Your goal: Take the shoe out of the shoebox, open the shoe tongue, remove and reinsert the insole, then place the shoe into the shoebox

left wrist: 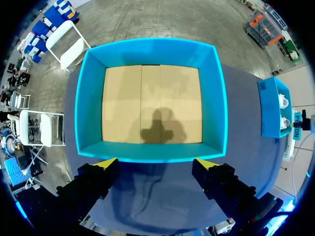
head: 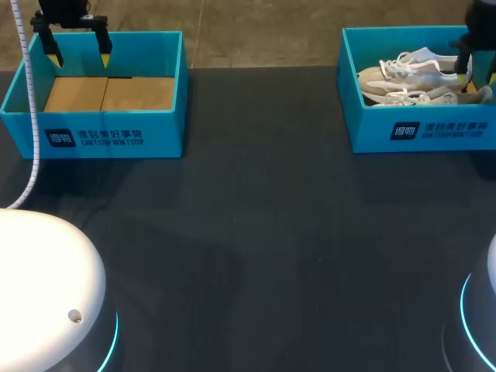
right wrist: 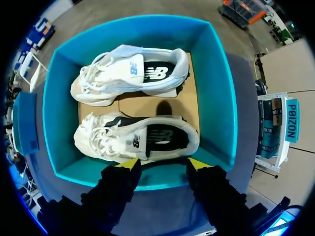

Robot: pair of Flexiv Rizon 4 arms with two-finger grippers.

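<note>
Hovering over the boxes in the head view: left gripper (head: 78, 58) above the empty shoebox (head: 93, 124), right gripper (head: 478, 77) above the shoebox (head: 418, 128) holding the pair.

Left wrist view: left gripper wide open, holding nothing, bare cardboard floor ahead of it.

Right wrist view: right gripper partly open, empty. Near shoe (right wrist: 138, 137) just ahead of its tips, far shoe (right wrist: 130, 73) beyond.

Likely light, with a soft upper and stiffer heel and sole. I'd pinch the heel collar. Laces may snag.

Pair of white shoes (right wrist: 133, 140) upright, side by side in teal shoebox (right wrist: 216, 93).
</note>
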